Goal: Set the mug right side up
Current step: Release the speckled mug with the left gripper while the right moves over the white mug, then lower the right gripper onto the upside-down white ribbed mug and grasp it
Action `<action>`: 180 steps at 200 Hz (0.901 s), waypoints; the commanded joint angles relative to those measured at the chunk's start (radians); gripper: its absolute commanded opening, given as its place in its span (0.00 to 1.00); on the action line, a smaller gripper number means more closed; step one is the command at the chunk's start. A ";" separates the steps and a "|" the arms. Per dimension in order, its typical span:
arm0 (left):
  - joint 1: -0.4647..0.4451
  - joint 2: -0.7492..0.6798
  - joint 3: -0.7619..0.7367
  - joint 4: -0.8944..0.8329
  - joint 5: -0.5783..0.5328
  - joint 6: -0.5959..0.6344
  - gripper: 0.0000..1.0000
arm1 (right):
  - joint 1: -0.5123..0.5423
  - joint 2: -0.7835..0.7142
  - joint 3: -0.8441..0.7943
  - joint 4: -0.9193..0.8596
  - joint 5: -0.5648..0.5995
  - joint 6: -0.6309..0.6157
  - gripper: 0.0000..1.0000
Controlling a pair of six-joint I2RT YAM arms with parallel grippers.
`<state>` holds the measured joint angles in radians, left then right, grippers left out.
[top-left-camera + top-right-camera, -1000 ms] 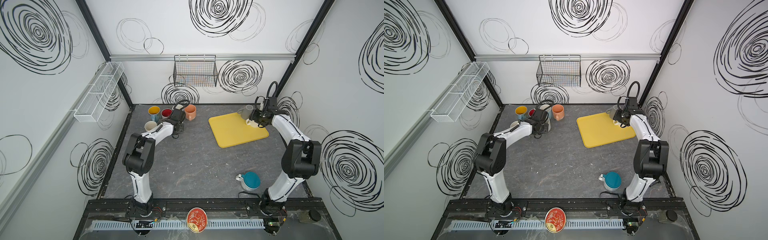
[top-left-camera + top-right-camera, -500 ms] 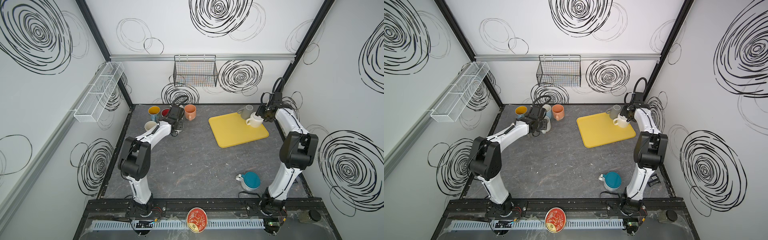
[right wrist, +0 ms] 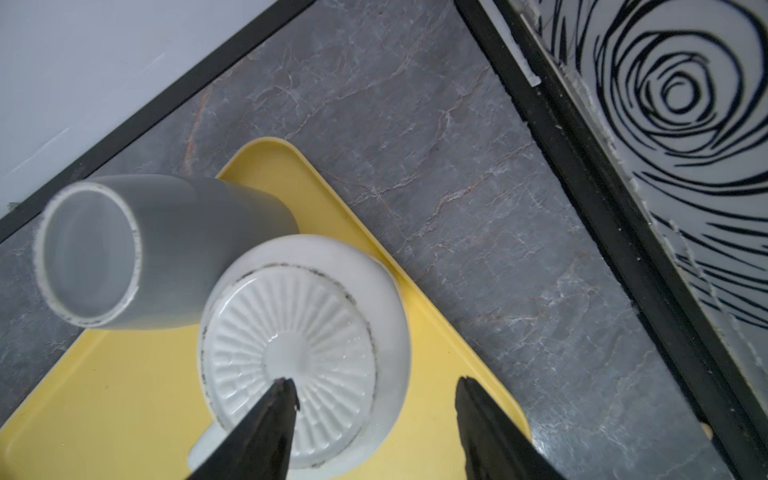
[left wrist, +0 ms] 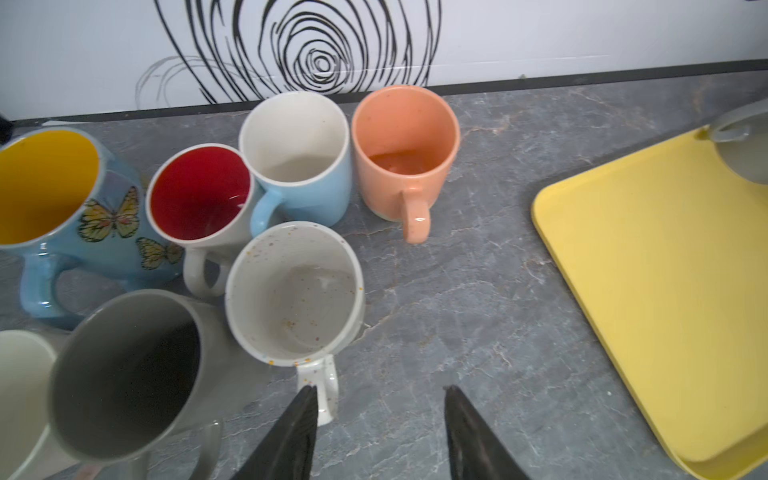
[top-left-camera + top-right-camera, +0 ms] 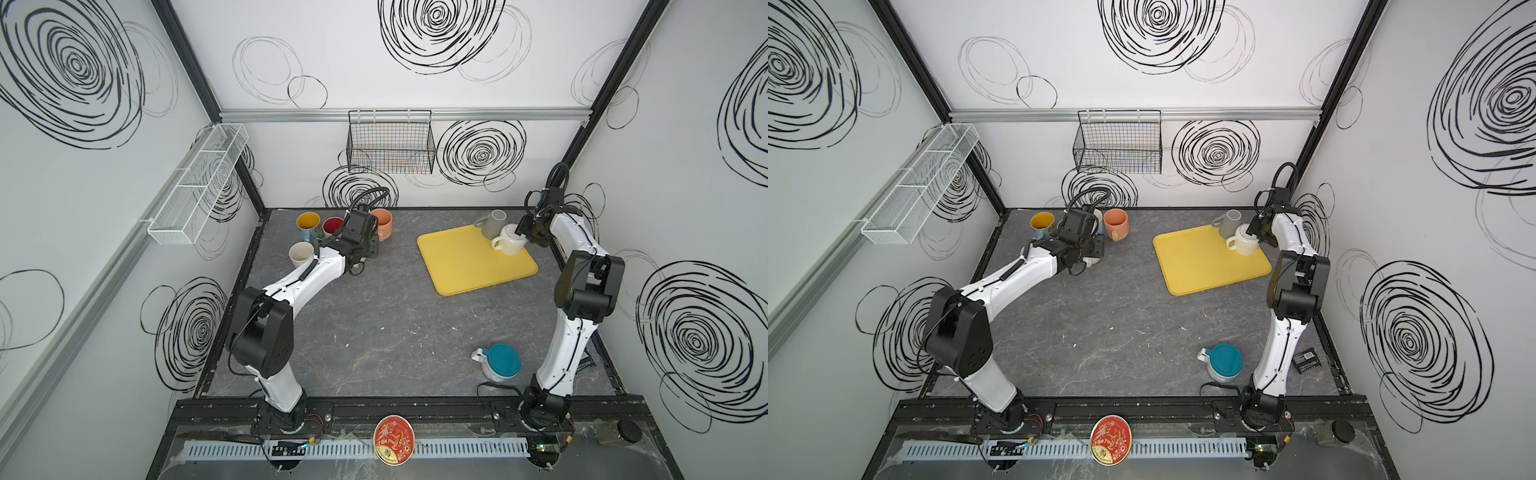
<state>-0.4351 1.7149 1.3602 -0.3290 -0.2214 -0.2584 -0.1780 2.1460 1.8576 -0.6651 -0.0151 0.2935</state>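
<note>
Right fingers stand moderately apart and grip nothing; one fingertip lies over the ribbed base of the white mug, the other outside its wall, above the yellow tray, so one side of the mug falls between them; whether either touches cannot be told. The white mug stands inverted, base up and mouth down on the tray near its back right corner; its long axis is roughly vertical; its handle points left in both top views. A grey mug, likewise base up, stands just beside it at the tray's back corner. Left fingers are also apart and empty; one fingertip lies just beside the handle of a speckled mug, which stands mouth up among other upright mugs at the back left of the desk.
</note>
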 commanded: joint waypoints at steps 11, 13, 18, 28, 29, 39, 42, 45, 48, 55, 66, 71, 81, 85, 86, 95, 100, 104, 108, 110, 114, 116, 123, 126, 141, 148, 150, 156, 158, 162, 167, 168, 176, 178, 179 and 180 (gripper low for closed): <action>-0.032 0.030 -0.002 0.056 0.033 -0.027 0.52 | 0.017 -0.016 -0.070 0.024 -0.048 -0.020 0.65; -0.034 0.033 0.001 0.055 0.035 -0.029 0.52 | 0.019 -0.017 -0.075 0.025 -0.051 -0.022 0.64; -0.038 0.039 0.006 0.053 0.037 -0.030 0.52 | 0.020 -0.019 -0.088 0.030 -0.054 -0.025 0.64; -0.049 0.049 0.015 0.050 0.036 -0.032 0.52 | 0.025 -0.024 -0.109 0.034 -0.055 -0.031 0.64; -0.051 0.050 0.016 0.050 0.037 -0.033 0.52 | 0.026 -0.023 -0.110 0.035 -0.056 -0.031 0.64; -0.061 0.056 0.019 0.051 0.035 -0.035 0.52 | 0.031 -0.029 -0.131 0.040 -0.066 -0.042 0.64; -0.065 0.057 0.018 0.052 0.035 -0.038 0.52 | 0.033 -0.032 -0.138 0.043 -0.068 -0.045 0.64; -0.068 0.058 0.017 0.056 0.036 -0.040 0.52 | 0.036 -0.034 -0.144 0.044 -0.072 -0.048 0.63; -0.071 0.058 0.016 0.058 0.036 -0.041 0.52 | 0.039 -0.037 -0.151 0.046 -0.073 -0.049 0.63; -0.076 0.060 0.012 0.064 0.036 -0.046 0.52 | 0.046 -0.042 -0.167 0.050 -0.078 -0.053 0.63; -0.083 0.061 0.004 0.074 0.041 -0.054 0.52 | 0.061 -0.053 -0.195 0.056 -0.079 -0.060 0.62; -0.086 0.064 0.001 0.077 0.045 -0.054 0.52 | 0.067 -0.059 -0.209 0.059 -0.075 -0.062 0.61; -0.091 0.067 -0.003 0.081 0.050 -0.059 0.52 | 0.084 -0.071 -0.235 0.065 -0.066 -0.069 0.61; -0.094 0.069 -0.004 0.082 0.052 -0.060 0.52 | 0.092 -0.076 -0.245 0.067 -0.062 -0.073 0.61; -0.095 0.069 -0.004 0.083 0.053 -0.061 0.52 | 0.093 -0.077 -0.248 0.068 -0.061 -0.073 0.61; -0.097 0.073 -0.003 0.082 0.058 -0.063 0.52 | 0.108 -0.089 -0.272 0.071 -0.049 -0.077 0.61; -0.099 0.075 -0.003 0.082 0.061 -0.063 0.52 | 0.117 -0.095 -0.283 0.072 -0.039 -0.080 0.61; -0.101 0.076 -0.001 0.082 0.063 -0.062 0.52 | 0.123 -0.101 -0.293 0.073 -0.034 -0.080 0.61; -0.102 0.077 -0.001 0.083 0.064 -0.061 0.52 | 0.130 -0.106 -0.303 0.075 -0.031 -0.083 0.60; -0.103 0.077 -0.001 0.083 0.065 -0.061 0.52 | 0.133 -0.109 -0.309 0.075 -0.030 -0.082 0.61; -0.103 0.078 0.000 0.084 0.066 -0.061 0.52 | 0.140 -0.114 -0.320 0.078 -0.027 -0.085 0.60; -0.104 0.078 0.000 0.084 0.067 -0.061 0.52 | 0.144 -0.118 -0.325 0.080 -0.027 -0.085 0.60; -0.106 0.078 -0.001 0.086 0.068 -0.062 0.52 | 0.158 -0.128 -0.343 0.084 -0.024 -0.090 0.60; -0.107 0.078 -0.001 0.087 0.069 -0.062 0.52 | 0.164 -0.133 -0.351 0.085 -0.023 -0.091 0.60; -0.108 0.080 -0.003 0.094 0.075 -0.064 0.52 | 0.199 -0.154 -0.383 0.091 -0.012 -0.102 0.59; -0.109 0.081 -0.004 0.097 0.079 -0.065 0.52 | 0.218 -0.162 -0.396 0.090 -0.007 -0.107 0.59; -0.109 0.081 -0.004 0.097 0.080 -0.066 0.52 | 0.224 -0.164 -0.400 0.089 -0.006 -0.109 0.59; -0.111 0.083 -0.004 0.100 0.084 -0.067 0.52 | 0.241 -0.170 -0.407 0.090 -0.008 -0.119 0.59; -0.112 0.083 -0.004 0.102 0.085 -0.067 0.52 | 0.246 -0.173 -0.410 0.090 -0.010 -0.122 0.59; -0.114 0.083 -0.005 0.103 0.087 -0.069 0.52 | 0.257 -0.178 -0.416 0.090 -0.016 -0.130 0.59; -0.114 0.084 -0.005 0.105 0.088 -0.071 0.52 | 0.269 -0.183 -0.423 0.095 -0.025 -0.139 0.59; -0.115 0.084 -0.005 0.106 0.089 -0.071 0.52 | 0.273 -0.185 -0.425 0.096 -0.026 -0.141 0.58; -0.116 0.088 -0.006 0.108 0.096 -0.074 0.52 | 0.294 -0.196 -0.440 0.110 -0.046 -0.163 0.58; -0.118 0.088 -0.006 0.109 0.097 -0.073 0.52 | 0.300 -0.199 -0.443 0.115 -0.052 -0.171 0.58; -0.119 0.088 -0.006 0.109 0.098 -0.074 0.52 | 0.303 -0.200 -0.446 0.116 -0.054 -0.175 0.58; -0.120 0.089 -0.006 0.110 0.100 -0.075 0.52 | 0.306 -0.201 -0.448 0.120 -0.059 -0.177 0.58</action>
<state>-0.5426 1.7863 1.3605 -0.2672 -0.1482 -0.3199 0.0639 1.9366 1.4845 -0.4519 -0.0509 0.2039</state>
